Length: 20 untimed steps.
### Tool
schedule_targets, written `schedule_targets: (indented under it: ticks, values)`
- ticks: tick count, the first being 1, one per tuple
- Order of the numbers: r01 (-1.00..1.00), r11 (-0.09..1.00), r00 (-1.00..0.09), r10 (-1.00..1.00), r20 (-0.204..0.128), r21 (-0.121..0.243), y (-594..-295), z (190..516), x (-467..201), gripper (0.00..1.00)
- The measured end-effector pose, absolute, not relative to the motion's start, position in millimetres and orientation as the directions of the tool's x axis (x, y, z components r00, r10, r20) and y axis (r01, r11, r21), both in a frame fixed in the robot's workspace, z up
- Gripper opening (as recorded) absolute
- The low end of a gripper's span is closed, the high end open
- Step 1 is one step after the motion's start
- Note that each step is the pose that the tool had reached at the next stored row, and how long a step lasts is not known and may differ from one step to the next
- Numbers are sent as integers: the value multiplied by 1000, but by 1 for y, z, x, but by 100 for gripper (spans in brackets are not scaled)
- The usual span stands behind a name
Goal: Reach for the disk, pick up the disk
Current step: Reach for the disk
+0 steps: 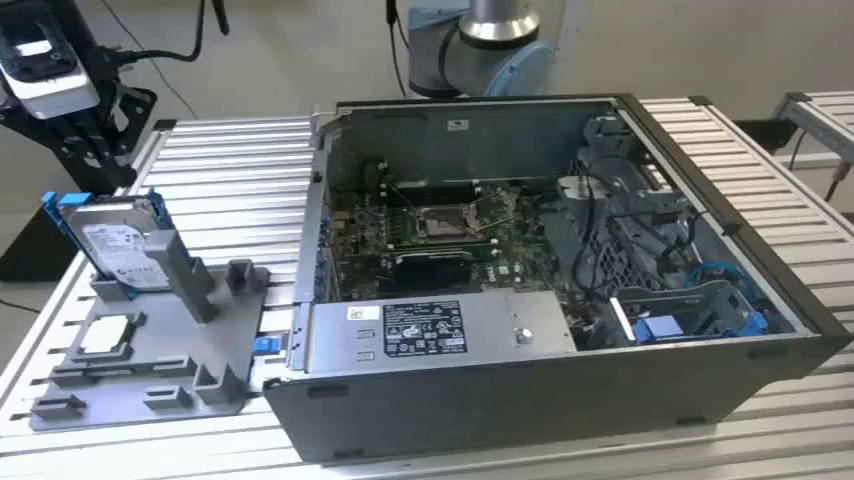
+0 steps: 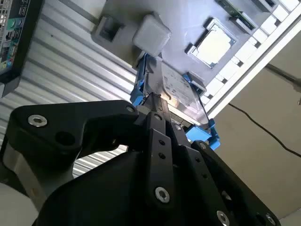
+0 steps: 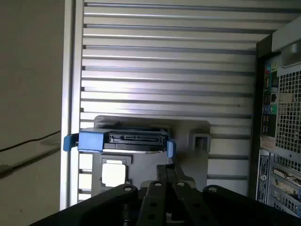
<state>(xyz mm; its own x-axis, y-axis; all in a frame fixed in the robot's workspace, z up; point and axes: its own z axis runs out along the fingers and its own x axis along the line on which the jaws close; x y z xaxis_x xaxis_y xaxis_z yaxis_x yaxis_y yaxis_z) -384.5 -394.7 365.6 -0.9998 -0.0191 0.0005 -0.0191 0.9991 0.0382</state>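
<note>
Setting. A work table of ribbed aluminium slats fills the foreground. A second slatted table stands near it at the exterior view's right. A plain beige wall rises behind. In the second wrist view, a pale floor lies past the table edge, crossed by a black cable. Light glints off the slats.

We find no print legible. The disk, at nine o'clock from the computer case, carries a white label; the power supply, at eight o'clock inside, a black one.
</note>
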Motion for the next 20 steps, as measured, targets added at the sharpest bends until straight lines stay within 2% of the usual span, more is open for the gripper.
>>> schedule_targets:
  ticks: [13,20]
  values:
    - [-19,999,-1000,-19,1,38,-394,366,-385,0]
    - [-19,999,-1000,-19,0,38,-382,364,-392,0]
